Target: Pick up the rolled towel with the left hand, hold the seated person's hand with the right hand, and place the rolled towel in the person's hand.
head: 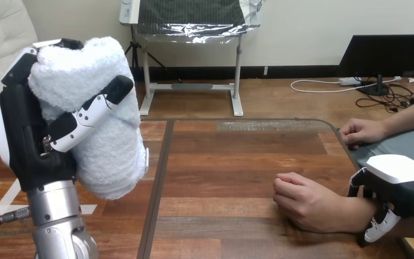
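Head view: L hand grips towel, person's hand nr table edge.

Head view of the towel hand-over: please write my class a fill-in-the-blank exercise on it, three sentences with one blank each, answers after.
1. The rolled towel held up in the robot's left hand is ___ in colour.
2. The robot's right hand is curled round the person's ___.
3. The person's hand nearer the robot lies on the table with its fingers ___.
Missing words: white; wrist; curled.
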Robot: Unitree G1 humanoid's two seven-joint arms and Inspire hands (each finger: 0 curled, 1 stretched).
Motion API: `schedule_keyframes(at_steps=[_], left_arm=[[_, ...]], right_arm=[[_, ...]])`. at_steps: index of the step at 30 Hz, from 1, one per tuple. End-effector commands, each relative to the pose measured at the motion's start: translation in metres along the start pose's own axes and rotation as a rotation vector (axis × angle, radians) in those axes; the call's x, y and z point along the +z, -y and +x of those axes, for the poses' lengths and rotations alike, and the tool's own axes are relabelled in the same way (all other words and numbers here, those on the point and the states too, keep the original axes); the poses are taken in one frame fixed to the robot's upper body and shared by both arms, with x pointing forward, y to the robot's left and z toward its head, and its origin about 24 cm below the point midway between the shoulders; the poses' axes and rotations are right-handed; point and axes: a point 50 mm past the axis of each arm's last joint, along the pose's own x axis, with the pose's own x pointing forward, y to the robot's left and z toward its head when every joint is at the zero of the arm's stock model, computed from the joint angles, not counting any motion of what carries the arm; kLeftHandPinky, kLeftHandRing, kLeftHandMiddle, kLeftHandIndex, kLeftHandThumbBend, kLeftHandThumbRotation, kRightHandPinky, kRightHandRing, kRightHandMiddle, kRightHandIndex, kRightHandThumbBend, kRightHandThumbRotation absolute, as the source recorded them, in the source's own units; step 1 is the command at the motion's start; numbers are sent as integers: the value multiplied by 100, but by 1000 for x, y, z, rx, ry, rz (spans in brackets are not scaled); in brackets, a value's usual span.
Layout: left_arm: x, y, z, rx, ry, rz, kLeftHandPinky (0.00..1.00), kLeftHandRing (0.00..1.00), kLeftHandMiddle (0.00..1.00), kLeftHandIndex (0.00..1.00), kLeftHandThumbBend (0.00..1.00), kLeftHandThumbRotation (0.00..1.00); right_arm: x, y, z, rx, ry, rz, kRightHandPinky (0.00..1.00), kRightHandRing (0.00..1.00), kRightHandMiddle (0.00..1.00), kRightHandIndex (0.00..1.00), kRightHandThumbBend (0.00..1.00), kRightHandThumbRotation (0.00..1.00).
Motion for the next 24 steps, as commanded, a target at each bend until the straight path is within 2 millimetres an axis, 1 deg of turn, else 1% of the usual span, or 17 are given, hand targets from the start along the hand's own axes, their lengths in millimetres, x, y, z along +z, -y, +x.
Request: schedule_keyframes(at_steps=[1, 6, 9, 10, 14, 18, 24], left_arm=[[9, 7, 10, -14, 80, -18, 23, 29, 36, 39, 63, 0], [9, 7, 10, -11, 78, -18, 23, 29, 36, 39, 62, 0], [9, 7, 10, -12, 80, -17, 23, 29, 36, 39, 62, 0], [9, 7, 10, -13, 80, -17, 23, 29, 36, 39, 62, 0], [8, 7, 10, -13, 78, -14, 24, 30, 36, 39, 62, 0], [8, 7, 10, -13, 73, -19, 24, 30, 37, 39, 62, 0], [8, 8, 11, -15, 71, -21, 24, 30, 37, 39, 62, 0]], right_arm=[[1, -15, 2, 77, -23, 22, 27, 37, 48, 58, 99, 0], [2, -15, 2, 67, -14, 26, 24, 34, 45, 57, 99, 0], [3, -15, 2, 54, -4, 29, 19, 28, 39, 54, 99, 0], [3, -16, 2, 49, -1, 30, 16, 25, 35, 52, 99, 0], [3, -16, 2, 34, 7, 36, 13, 21, 31, 50, 99, 0], [4, -15, 1, 26, 16, 32, 11, 18, 29, 48, 99, 0], [3, -14, 1, 14, 20, 42, 11, 19, 29, 47, 98, 0]])
